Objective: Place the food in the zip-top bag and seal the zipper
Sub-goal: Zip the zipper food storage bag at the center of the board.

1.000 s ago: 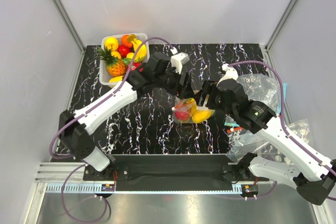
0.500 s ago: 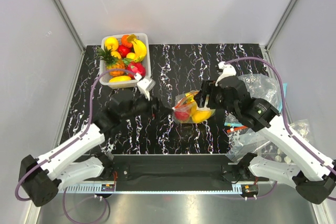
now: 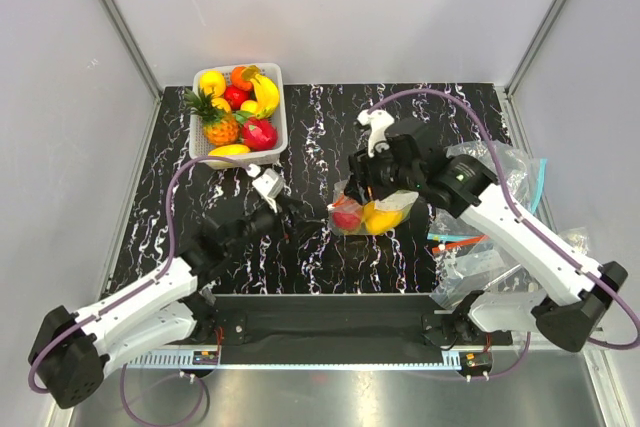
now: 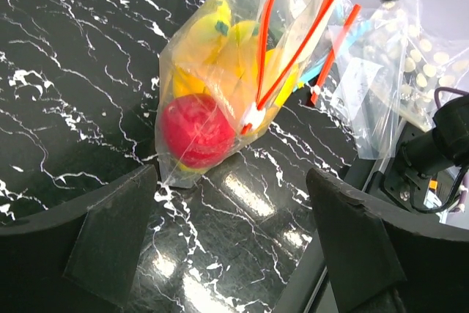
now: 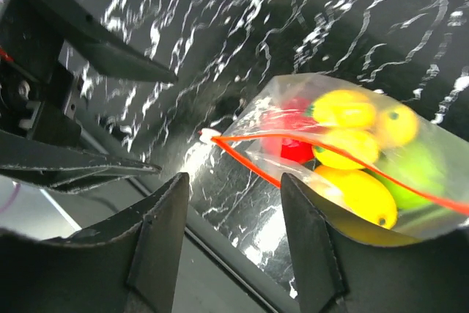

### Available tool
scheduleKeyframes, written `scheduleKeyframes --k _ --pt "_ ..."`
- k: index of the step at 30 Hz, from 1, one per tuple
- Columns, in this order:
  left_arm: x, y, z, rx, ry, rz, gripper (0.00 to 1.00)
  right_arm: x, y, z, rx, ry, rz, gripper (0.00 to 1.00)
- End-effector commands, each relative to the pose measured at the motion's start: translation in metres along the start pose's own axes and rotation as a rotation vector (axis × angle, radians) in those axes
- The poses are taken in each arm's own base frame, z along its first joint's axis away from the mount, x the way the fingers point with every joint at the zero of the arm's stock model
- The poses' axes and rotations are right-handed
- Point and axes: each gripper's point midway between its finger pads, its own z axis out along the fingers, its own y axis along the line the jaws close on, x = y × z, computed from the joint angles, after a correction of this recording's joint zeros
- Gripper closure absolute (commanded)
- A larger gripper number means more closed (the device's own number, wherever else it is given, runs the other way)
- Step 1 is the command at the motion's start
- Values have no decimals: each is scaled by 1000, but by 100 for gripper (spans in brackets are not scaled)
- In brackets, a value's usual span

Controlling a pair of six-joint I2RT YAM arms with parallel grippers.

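The zip-top bag [image 3: 385, 215] lies mid-table holding the food: a red apple [image 4: 194, 130], yellow fruits [image 5: 352, 110], a banana [image 5: 360, 194] and a green apple [image 5: 419, 170]. Its orange-red zipper [image 4: 262, 49] stands apart in a V from a white slider [image 5: 210, 135] at one end, so the mouth is open. My left gripper [image 3: 308, 227] is open and empty, well above the table just left of the bag, its midpoint [image 4: 234, 240] short of the apple. My right gripper [image 3: 356, 187] is open and empty above the bag's far-left edge, and in its wrist view [image 5: 234, 236] it is close to the slider.
A white basket [image 3: 280, 97] of toy fruit stands at the far left. A heap of other clear bags [image 3: 495, 172], one with a teal strip [image 3: 540, 172], lies at the right edge. Loose orange strips [image 3: 462, 243] lie right of the bag.
My left arm has pulled back from the bag toward the near left. My right gripper has shifted left and farther over the bag. The bag has stayed in place.
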Motion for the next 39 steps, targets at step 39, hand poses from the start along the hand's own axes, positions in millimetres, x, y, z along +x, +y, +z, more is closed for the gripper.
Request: scheduleKeyframes --k 39 --pt "17 -5 -35 12 -58 -36 12 24 6 60 -257 40 -1123 31"
